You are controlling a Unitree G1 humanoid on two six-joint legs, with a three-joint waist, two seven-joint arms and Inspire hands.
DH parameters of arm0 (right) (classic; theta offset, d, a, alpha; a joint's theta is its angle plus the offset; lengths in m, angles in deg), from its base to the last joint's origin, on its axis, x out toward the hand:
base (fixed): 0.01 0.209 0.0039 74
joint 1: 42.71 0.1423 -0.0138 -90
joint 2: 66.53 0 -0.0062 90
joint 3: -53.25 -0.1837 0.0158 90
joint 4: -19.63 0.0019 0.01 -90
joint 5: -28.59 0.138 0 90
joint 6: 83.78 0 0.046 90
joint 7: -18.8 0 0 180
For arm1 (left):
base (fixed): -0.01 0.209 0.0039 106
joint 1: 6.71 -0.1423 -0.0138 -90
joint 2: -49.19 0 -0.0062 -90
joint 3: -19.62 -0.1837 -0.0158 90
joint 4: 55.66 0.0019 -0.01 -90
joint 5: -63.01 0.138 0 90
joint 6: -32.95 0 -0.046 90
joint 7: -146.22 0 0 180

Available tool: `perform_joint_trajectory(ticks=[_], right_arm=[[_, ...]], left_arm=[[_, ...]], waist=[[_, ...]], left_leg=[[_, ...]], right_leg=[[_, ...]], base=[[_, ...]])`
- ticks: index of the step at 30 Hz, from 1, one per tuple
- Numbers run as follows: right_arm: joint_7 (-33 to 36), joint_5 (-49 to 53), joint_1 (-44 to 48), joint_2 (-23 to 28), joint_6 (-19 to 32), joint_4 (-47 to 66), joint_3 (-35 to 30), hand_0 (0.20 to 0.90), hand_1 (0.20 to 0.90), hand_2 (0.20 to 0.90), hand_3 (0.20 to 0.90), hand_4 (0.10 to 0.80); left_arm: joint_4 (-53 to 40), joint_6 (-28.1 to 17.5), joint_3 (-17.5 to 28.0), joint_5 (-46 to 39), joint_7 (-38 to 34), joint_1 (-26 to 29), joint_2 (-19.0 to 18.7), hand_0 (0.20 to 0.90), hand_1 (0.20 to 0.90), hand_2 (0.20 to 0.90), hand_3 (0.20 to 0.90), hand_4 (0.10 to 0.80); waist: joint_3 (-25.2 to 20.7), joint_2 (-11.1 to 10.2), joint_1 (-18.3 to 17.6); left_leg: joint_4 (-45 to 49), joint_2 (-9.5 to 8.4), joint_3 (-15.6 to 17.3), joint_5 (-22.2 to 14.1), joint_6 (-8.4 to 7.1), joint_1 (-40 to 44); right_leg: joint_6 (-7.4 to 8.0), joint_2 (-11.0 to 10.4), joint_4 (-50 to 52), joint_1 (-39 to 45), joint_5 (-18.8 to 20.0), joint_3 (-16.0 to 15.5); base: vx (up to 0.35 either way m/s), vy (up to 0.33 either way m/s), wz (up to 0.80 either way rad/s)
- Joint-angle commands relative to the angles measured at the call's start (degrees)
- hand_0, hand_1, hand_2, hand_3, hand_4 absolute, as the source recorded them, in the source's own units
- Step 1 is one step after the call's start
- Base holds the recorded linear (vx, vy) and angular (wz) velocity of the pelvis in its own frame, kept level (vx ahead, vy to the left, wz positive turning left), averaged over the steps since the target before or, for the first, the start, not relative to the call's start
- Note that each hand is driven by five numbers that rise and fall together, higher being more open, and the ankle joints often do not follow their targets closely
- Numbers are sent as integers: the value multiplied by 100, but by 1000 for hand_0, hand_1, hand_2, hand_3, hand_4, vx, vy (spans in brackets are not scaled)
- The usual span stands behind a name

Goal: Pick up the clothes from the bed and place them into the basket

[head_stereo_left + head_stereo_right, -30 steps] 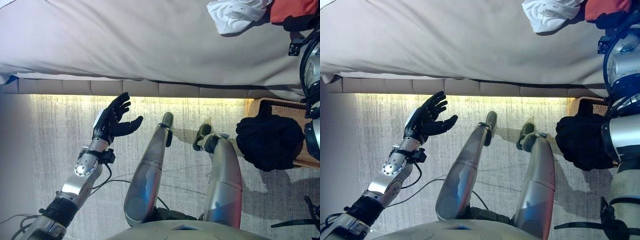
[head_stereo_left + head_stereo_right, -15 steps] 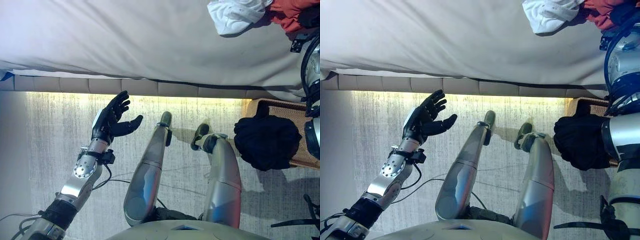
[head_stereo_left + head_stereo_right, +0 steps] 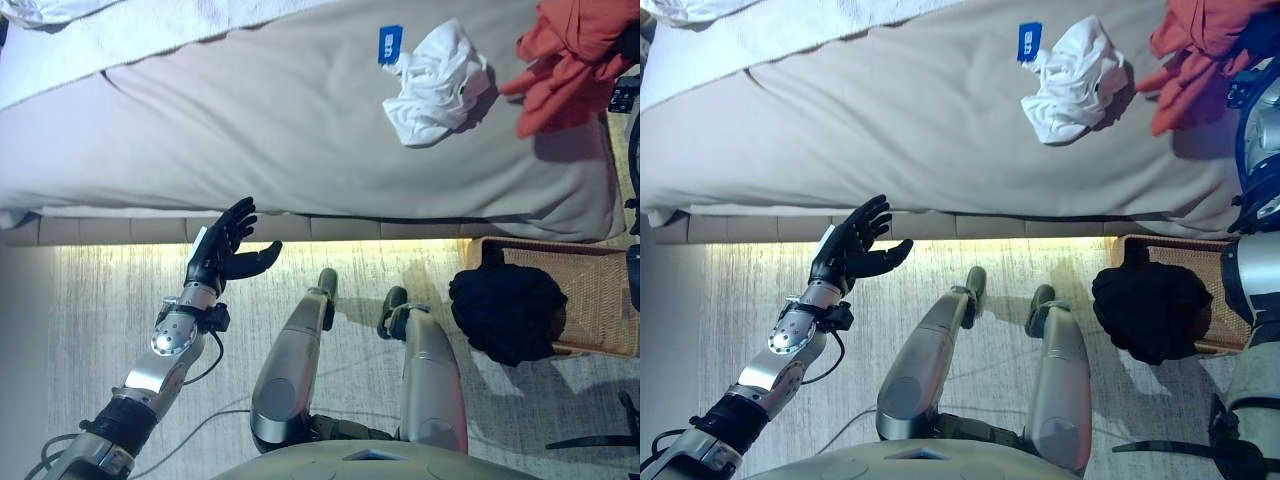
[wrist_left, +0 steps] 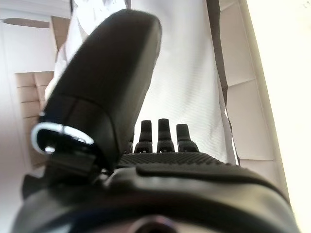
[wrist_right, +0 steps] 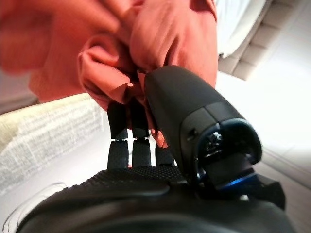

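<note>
Taking the bed (image 3: 300, 150) as our landmark and reading from its left side, we find our left hand (image 3: 222, 250) raised just off the near edge of the mattress, fingers straight and spread, thumb out, holding nothing. We judge it is parked there simply to keep clear, since no clothing lies on that end of the bed.

Further right, on top of the bed toward its far side, lies a crumpled white garment (image 3: 432, 82) with a small blue tag (image 3: 390, 44) touching its left edge. It rests loose and untouched, so we take it as a piece yet to be collected.

At the bed's right end is the red-orange garment (image 3: 570, 60), bunched and hanging in folds rather than lying flat. Our right hand (image 5: 146, 131) is closed on it: in the right wrist view the fingers and thumb pinch a gathered wad of the cloth. We judge the bunching comes from that pinch, which lets the whole piece lift in one go.

Just off the bed's near right corner, on the floor, stands the wicker basket (image 3: 600, 290), with a black garment (image 3: 508, 312) heaped over its left rim. The basket sits close below the held cloth, so we expect a short carry down from the mattress.
</note>
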Motion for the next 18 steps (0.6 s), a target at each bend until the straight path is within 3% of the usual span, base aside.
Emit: perform_joint_trajectory(ticks=[1,7,13,18], right_arm=[[-109,-177,-49,662,635,611,-220,300,300,300,200,100],[-544,-112,-994,714,636,1010,-683,300,300,300,200,100],[-750,-338,-2603,451,726,1545,-1474,300,300,300,200,100],[-798,-545,-3562,94,706,1963,-1992,300,300,300,200,100]], left_arm=[[-191,-239,193,50,-122,-82,-104,900,900,900,900,800],[78,-39,72,257,-193,87,50,900,900,900,900,800],[511,6,-31,486,-249,439,226,900,900,900,900,800],[788,17,-18,630,-231,721,389,900,900,900,900,800]], waist=[[-1025,-497,-90],[-1534,-694,-409],[-2117,-760,-919],[-2263,-732,-1217]], left_leg=[[-167,-19,332,-641,90,431],[-996,97,602,-567,74,1323],[-2104,186,755,-176,39,2056],[-2762,233,885,3,44,2370]], right_leg=[[-145,-116,-584,980,-360,-556],[74,-43,-1578,1759,-26,-369],[374,169,-2485,2126,572,223],[512,272,-2902,2168,868,599]], base=[[80,123,-12],[98,121,-27],[37,76,-22],[-46,31,-33]])
